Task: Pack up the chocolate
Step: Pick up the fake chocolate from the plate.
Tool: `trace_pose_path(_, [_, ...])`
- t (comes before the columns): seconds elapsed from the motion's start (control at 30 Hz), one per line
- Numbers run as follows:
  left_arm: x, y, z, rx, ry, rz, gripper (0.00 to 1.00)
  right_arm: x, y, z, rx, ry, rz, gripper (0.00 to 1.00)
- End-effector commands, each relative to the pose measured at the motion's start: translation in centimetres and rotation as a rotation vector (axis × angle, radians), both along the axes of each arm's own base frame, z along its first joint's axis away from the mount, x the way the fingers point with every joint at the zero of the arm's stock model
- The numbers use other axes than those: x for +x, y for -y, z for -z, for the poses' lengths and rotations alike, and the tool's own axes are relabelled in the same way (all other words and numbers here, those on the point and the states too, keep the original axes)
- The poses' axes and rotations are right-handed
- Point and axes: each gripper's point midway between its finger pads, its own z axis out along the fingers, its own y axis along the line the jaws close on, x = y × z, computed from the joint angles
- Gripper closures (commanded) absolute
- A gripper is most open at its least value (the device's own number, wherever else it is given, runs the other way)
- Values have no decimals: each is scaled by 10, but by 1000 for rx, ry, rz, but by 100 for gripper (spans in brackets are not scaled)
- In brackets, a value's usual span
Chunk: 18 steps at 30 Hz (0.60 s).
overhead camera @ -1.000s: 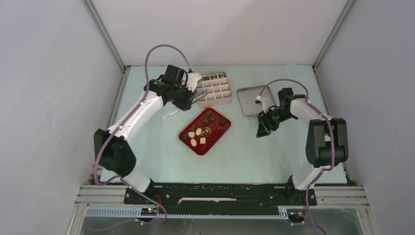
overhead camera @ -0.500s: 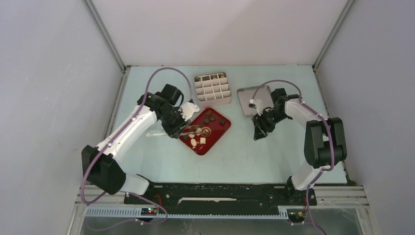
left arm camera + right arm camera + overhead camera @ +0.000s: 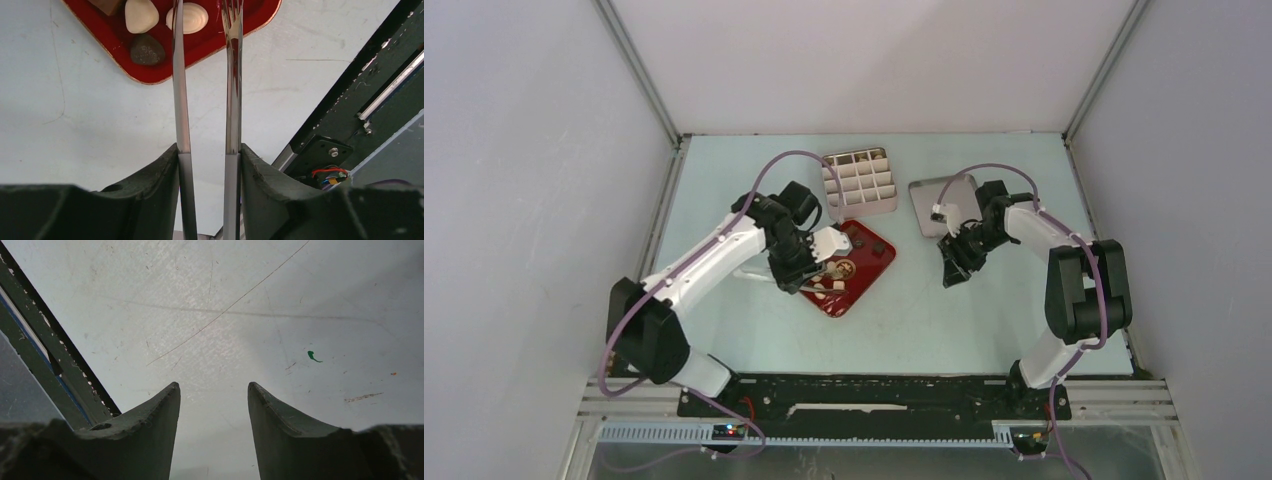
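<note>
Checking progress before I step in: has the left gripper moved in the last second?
Yes. The left gripper went from beside the divided box toward the near edge, and is now over the red tray.

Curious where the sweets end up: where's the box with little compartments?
Overhead view: the box sits far-centre on the table, just beyond the red tray, a flat grey lid to its right.

You get bright, even light with soft shadows; the table (image 3: 235, 325) shines white, and the tongs (image 3: 233, 75) glint.
</note>
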Motion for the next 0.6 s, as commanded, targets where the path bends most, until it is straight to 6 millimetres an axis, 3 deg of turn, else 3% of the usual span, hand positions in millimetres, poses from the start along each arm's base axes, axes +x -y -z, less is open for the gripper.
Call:
trace_pose_path(0.0, [13, 10, -13, -23, 31, 41, 53, 11, -1, -7, -2, 38, -10, 45])
trace_pose_path(0.57, [15, 14, 5, 30, -119, 54, 52, 9, 0, -6, -4, 31, -13, 45])
